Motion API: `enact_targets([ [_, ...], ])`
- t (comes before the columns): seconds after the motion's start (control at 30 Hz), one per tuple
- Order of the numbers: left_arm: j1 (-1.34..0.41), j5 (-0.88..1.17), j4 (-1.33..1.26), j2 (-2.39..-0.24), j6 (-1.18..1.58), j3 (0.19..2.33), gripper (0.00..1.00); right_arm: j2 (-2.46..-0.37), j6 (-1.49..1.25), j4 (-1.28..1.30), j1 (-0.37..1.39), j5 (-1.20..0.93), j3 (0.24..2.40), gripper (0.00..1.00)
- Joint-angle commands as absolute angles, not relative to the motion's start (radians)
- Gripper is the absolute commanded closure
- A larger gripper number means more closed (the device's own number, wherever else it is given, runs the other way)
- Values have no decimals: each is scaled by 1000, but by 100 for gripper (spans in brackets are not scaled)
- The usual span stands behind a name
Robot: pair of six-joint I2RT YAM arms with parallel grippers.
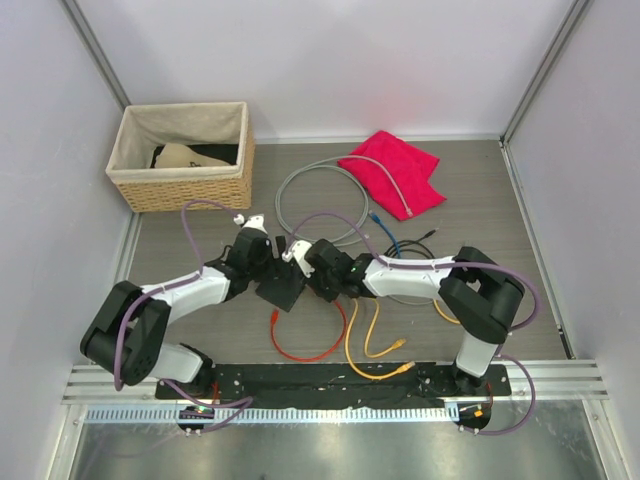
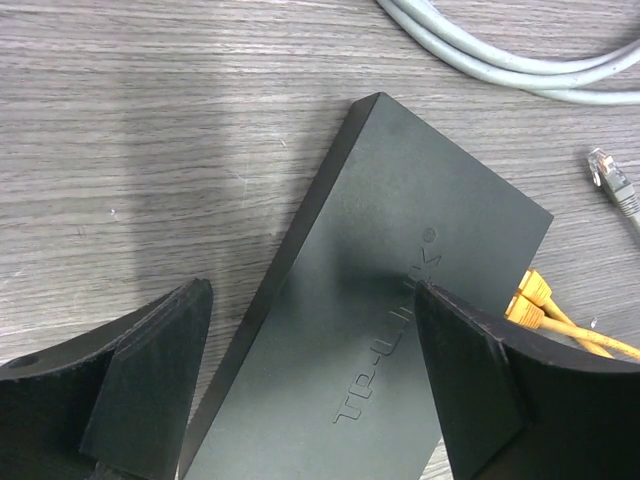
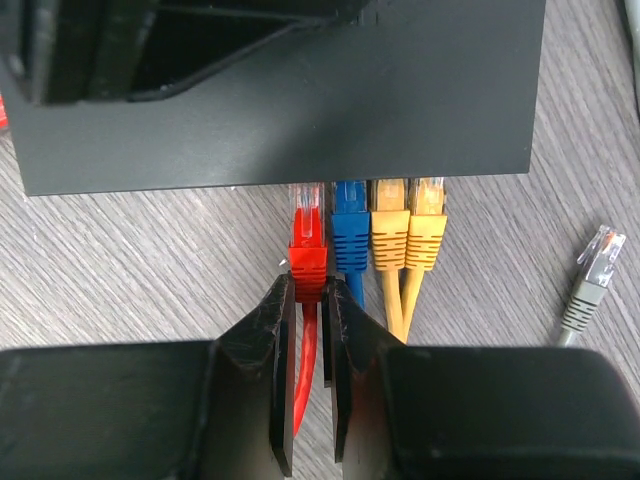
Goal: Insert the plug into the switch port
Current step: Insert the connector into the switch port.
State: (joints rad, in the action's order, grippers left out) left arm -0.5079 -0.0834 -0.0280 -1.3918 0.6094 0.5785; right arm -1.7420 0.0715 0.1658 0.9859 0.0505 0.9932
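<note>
Red plastic plug [image 3: 308, 245] with a clear tip meets the port edge of the flat dark grey rectangular switch [image 3: 300, 110], which lies mid-tabletop [image 3: 120, 260], between the two arms. Its boot stands a little further out than the blue plug [image 3: 349, 235] and two yellow plugs [image 3: 408, 235] beside it, so I judge it not fully seated. Right pincer [image 3: 312, 305] is clamped on the red cable [image 3: 310, 380] just behind the boot. The left pincer [image 2: 312, 295] stands apart, straddling the switch. Push straight along the port's line, with the left bracing the box against sliding.
</note>
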Motion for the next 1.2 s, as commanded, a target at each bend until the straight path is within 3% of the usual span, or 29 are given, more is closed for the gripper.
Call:
enact_targets([
  [0.0, -503, -55, -25, -1411, 624, 574, 16, -1749, 49, 225, 982, 52, 1065, 99],
  [0.27, -502, -32, -31, -1396, 687, 540, 23, -1776, 40, 291, 982, 22, 1117, 99],
  [0.53, -489, -34, -72, -1358, 755, 480, 37, -1795, 31, 331, 980, 20, 1126, 99],
  [1.17, -486, 43, -71, -1396, 715, 482, 37, -1776, 20, 291, 951, 61, 1160, 99],
])
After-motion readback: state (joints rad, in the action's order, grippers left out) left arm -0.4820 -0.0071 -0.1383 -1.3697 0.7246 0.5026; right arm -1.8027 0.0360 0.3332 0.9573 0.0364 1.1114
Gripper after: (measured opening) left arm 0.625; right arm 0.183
